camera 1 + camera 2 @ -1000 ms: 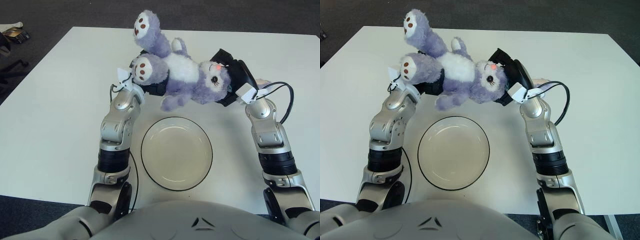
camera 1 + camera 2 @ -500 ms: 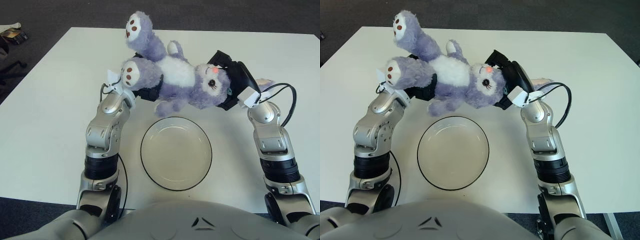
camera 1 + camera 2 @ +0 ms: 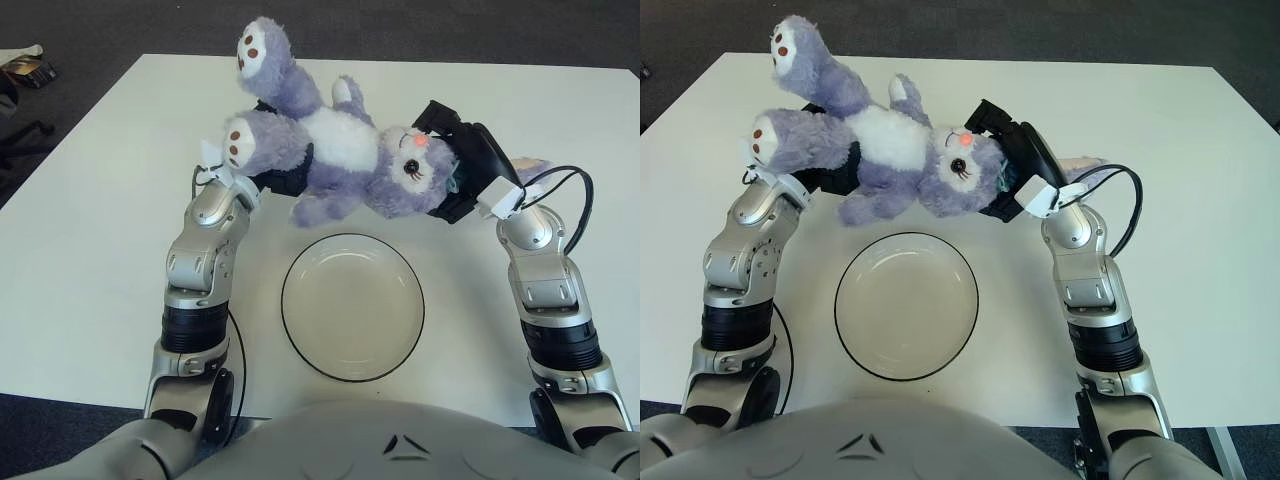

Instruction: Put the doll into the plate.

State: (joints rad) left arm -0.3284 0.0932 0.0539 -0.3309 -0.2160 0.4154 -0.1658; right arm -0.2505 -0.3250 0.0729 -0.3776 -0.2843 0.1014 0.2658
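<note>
Both head-mounted eyes look down on one table (image 3: 90, 250).

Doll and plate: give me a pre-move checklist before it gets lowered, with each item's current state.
1. Doll held by both hands: ok, left hand at its legs, right hand at its head.
2. Doll clear of the table: ok, it is lifted.
3. Plate empty: ok.
4. Doll over the plate: not ok, it shows beyond the far rim.
5. Grip firmness: cannot tell, plush hides the fingers.
</note>
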